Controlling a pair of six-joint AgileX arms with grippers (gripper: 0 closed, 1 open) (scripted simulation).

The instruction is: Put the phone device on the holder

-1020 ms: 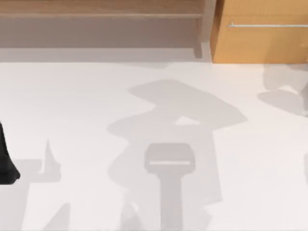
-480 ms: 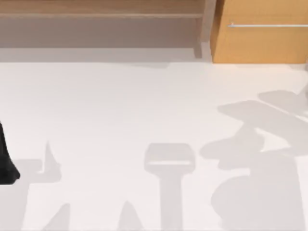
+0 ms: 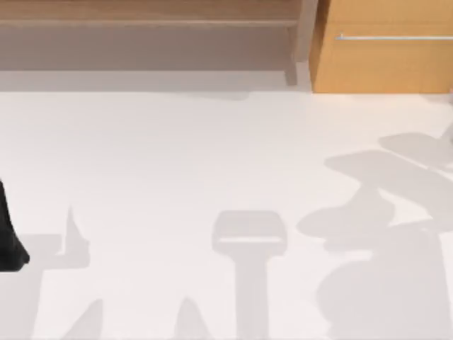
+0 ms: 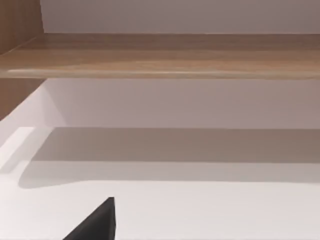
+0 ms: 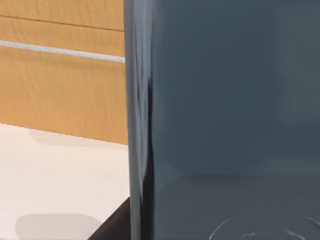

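The phone device [image 5: 225, 115] stands close before the right wrist camera: a smooth, glossy blue-grey slab with a rounded, shining edge. Behind it is a wood-grain cabinet [image 5: 60, 85] with a thin silvery handle bar [image 5: 60, 51]. Whether the right claw grips the phone cannot be told. On the matte white desk [image 3: 177, 156], soft grey arm shadows lie at the right, barely shifted from half a second ago. The left arm [image 3: 8, 234], dark, sits parked at the desk's left edge; how far its claw is open cannot be told.
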